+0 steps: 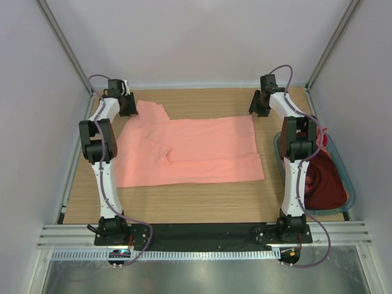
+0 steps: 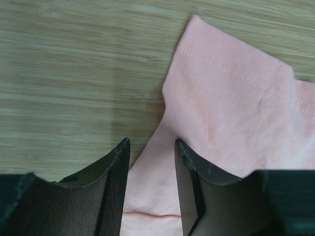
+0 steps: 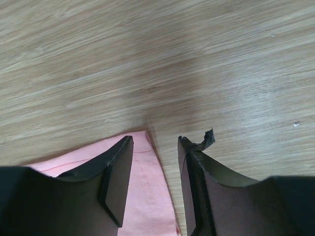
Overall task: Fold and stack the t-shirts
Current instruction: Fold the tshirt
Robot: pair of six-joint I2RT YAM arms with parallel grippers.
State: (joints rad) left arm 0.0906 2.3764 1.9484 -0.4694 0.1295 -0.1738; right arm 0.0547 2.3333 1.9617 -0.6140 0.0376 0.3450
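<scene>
Soft salmon-pink t-shirt (image 1: 190,150) lies flat, hems stitched, on the wood-grain bench (image 1: 202,197) (maroon t-shirt (image 1: 324,177) heaped in the plastic basket (image 1: 342,165)). Left hand (image 2: 151,142) and right hand (image 3: 155,139) gape half-open at its far corners, gripping nothing.

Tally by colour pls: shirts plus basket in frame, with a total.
Grey-teal basket: 1
Salmon-pink t-shirt: 1, spread on the table
Dark maroon t-shirt: 1 heap in the basket; anything beneath it cannot be told
Total: 3
</scene>
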